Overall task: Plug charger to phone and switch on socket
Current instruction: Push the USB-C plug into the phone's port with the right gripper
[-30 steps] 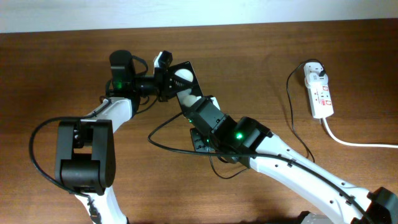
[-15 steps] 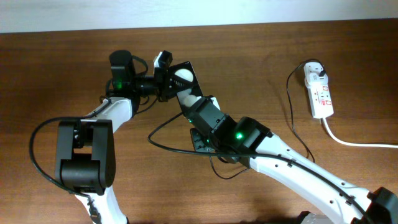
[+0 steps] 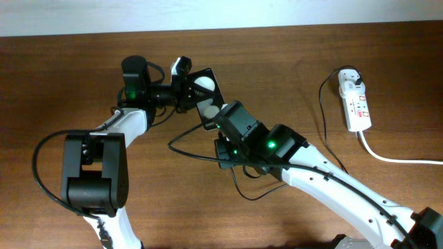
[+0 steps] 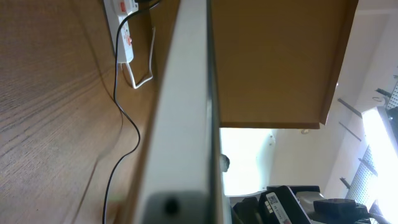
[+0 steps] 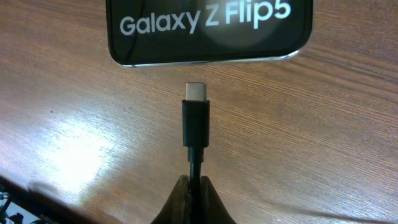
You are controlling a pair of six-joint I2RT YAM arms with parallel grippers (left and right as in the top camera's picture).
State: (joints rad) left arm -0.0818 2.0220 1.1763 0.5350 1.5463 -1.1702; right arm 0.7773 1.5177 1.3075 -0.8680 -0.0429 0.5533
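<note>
My left gripper (image 3: 184, 88) is shut on the phone (image 3: 205, 88) and holds it tilted above the table. In the left wrist view the phone's silvery rim (image 4: 183, 112) fills the middle, with its port at the bottom. My right gripper (image 5: 196, 194) is shut on the charger cable just behind the plug tip (image 5: 196, 93). The tip points at the phone's lower edge (image 5: 208, 37), a short gap away and not touching. In the overhead view the right gripper (image 3: 223, 130) sits just below the phone. The charger (image 3: 322, 117) runs to the white socket (image 3: 354, 100) at the far right.
The black cable loops on the table (image 3: 187, 153) beside and under my right arm. The socket's thick white cord (image 3: 394, 159) trails off to the right edge. The left wrist view shows the socket (image 4: 124, 28) and cable (image 4: 127, 124) far off.
My right gripper has hardly moved and still holds the plug just short of the phone. The left arm and phone have not moved.
</note>
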